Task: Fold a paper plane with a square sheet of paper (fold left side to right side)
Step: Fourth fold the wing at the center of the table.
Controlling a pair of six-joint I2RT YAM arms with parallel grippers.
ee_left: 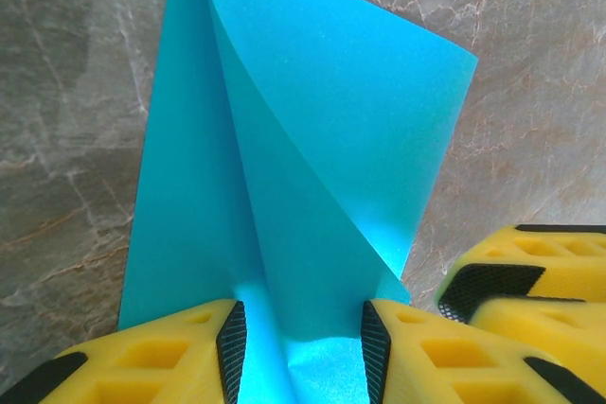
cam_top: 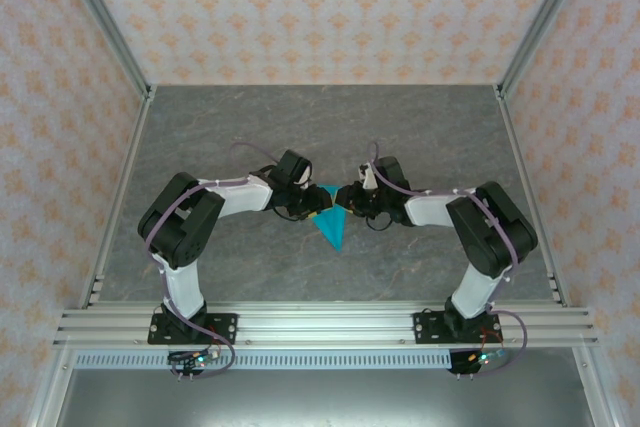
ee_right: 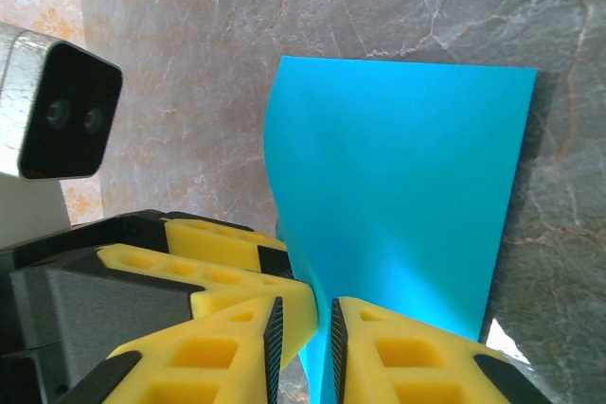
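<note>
Yellow fingers [ee_right: 398, 357] of the right gripper [ee_right: 305, 328] sit nearest the right wrist lens, jaws closing on the lower edge of the cyan sheet of paper [ee_right: 407, 186], which stands up from the grey counter [ee_right: 189, 63]. Left wrist view: left gripper [ee_left: 301, 347] jaws part-closed, around a raised fold of the sheet, one flap curling over. From above, pad contact is too small to judge; both arms meet mid-counter, the sheet between the grippers, its point toward the bases.

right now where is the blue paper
Top view: the paper sits mid-table, its far end between the left gripper and the right gripper, which is closing on it.
</note>
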